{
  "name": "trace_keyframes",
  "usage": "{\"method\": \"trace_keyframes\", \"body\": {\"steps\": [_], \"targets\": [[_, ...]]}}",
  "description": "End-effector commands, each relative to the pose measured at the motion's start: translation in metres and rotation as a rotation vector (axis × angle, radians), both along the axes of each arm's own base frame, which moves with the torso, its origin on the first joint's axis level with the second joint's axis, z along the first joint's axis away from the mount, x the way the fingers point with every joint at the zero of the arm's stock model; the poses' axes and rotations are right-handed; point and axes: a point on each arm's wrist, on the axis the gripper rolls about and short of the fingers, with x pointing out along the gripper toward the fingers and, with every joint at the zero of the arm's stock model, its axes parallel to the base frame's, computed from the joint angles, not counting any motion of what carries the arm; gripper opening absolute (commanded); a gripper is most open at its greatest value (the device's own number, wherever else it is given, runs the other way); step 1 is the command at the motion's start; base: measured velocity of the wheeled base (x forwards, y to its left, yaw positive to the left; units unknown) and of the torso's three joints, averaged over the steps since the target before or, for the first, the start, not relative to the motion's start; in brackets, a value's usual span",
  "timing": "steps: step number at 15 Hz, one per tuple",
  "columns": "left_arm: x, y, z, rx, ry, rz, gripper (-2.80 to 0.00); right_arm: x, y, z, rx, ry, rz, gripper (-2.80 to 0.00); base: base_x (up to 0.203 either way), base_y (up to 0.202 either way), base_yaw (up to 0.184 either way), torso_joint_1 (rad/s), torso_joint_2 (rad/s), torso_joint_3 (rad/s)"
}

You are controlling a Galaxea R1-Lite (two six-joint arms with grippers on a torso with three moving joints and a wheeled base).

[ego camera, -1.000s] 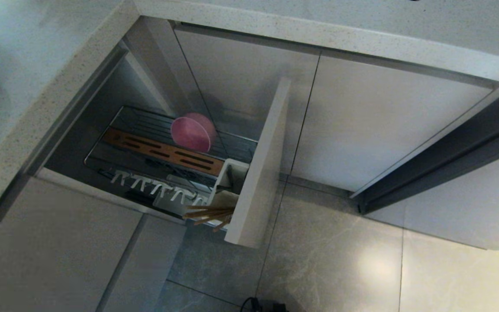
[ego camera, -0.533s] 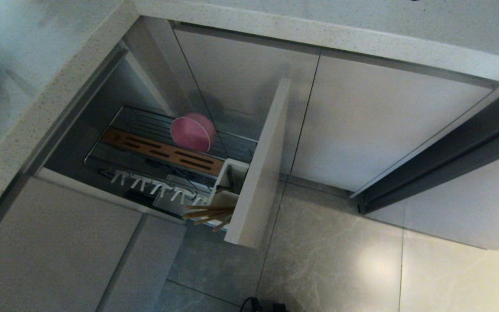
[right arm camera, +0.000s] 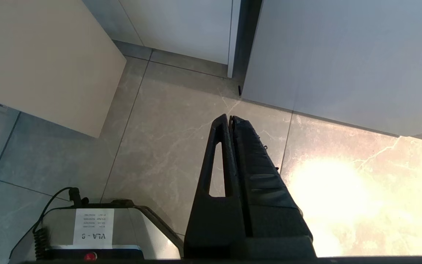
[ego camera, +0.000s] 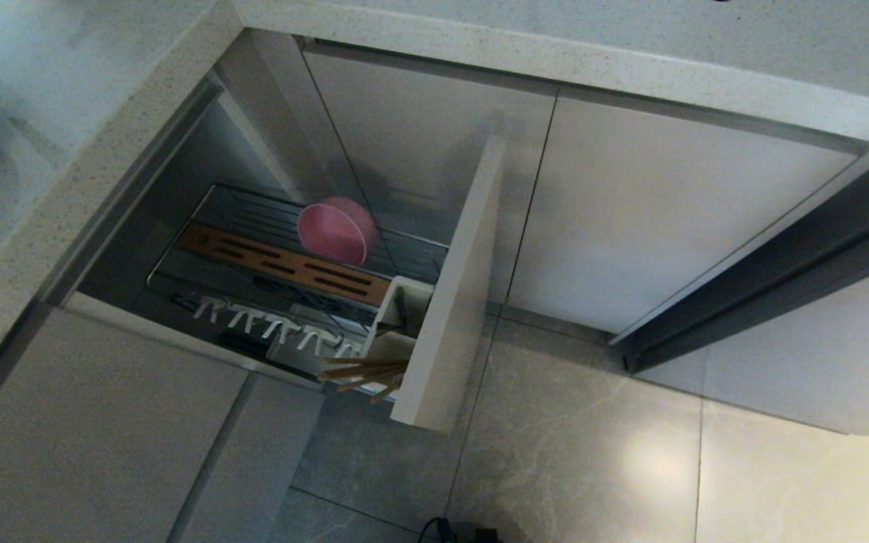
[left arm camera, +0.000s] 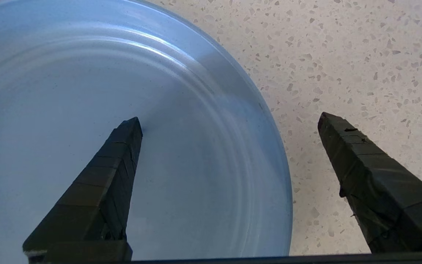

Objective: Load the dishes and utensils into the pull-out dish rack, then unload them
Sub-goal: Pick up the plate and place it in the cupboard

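Left gripper spread wide — straddling blue plate rim; countertop beneath.

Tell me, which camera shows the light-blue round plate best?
The left wrist view: the light-blue round plate fills most of it, lying on the speckled countertop. The head view catches only a sliver at its left edge; the right wrist view shows none.

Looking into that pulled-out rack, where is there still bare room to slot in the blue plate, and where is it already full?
In the pull-out dish rack, the wire floor left of the pink bowl is bare, as are the slotted wooden strip and the white pegs. The caddy corner by the front panel is crowded with chopsticks. The blue plate lies on the countertop beneath the open left gripper.
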Motion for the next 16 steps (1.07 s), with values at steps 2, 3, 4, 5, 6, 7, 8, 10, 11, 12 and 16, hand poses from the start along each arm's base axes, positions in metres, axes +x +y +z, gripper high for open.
{"method": "trace_keyframes", "body": {"steps": [2,3,4,5,6,7,8,10,11,12,16], "targets": [[0.0012,0.0005,-0.0021,-0.007,0.010,0.002,0.00,-0.0001,0.0000,0.0000,-0.001,-0.001,0.000,-2.80,0.000,0.000,0.000,0.000,0.00,0.000],[0.0013,0.0005,-0.0027,-0.008,0.013,0.002,0.00,-0.0001,0.0000,0.0000,0.001,-0.001,0.000,-2.80,0.000,0.000,0.000,0.000,0.00,0.000],[0.0015,0.0005,-0.0029,-0.010,0.013,0.002,0.00,-0.0001,0.0000,0.0000,0.001,-0.001,0.000,-2.80,0.000,0.000,0.000,0.000,0.00,0.000],[0.0017,0.0006,-0.0036,-0.015,0.014,0.003,0.00,-0.0001,0.0000,0.0000,0.000,-0.001,0.000,-2.80,0.000,0.000,0.000,0.000,0.00,0.000],[0.0025,0.0008,-0.0050,-0.018,0.019,0.003,0.00,-0.0001,0.0000,0.0000,0.001,-0.001,0.000,-2.80,0.000,0.000,0.000,0.000,0.00,0.000],[0.0029,0.0009,-0.0067,-0.020,0.026,0.003,0.00,-0.0001,0.0000,0.0000,0.001,-0.001,0.000,-2.80,0.000,0.000,0.000,0.000,0.00,0.000],[0.0029,0.0009,-0.0068,-0.021,0.026,0.003,0.00,-0.0001,0.0000,0.0000,0.001,-0.001,0.000,-2.80,0.000,0.000,0.000,0.000,0.00,0.000],[0.0030,0.0009,-0.0071,-0.025,0.025,0.004,0.00,-0.0001,0.0000,0.0000,0.001,-0.001,0.000,-2.80,0.000,0.000,0.000,0.000,0.00,0.000],[0.0030,0.0009,-0.0071,-0.025,0.025,0.004,-2.80,-0.0001,0.0000,0.0000,0.001,-0.001,0.000,-2.80,0.000,0.000,0.000,0.000,0.00,0.000],[0.0030,0.0009,-0.0071,-0.025,0.025,0.004,-2.80,-0.0001,0.0000,0.0000,0.001,-0.001,0.000,-2.80,0.000,0.000,0.000,0.000,0.00,0.000],[0.0024,0.0008,-0.0068,-0.027,0.022,0.003,-2.80,-0.0001,0.0000,0.0000,-0.001,-0.001,0.000,-2.80,0.000,0.000,0.000,0.000,0.00,0.000]]}}
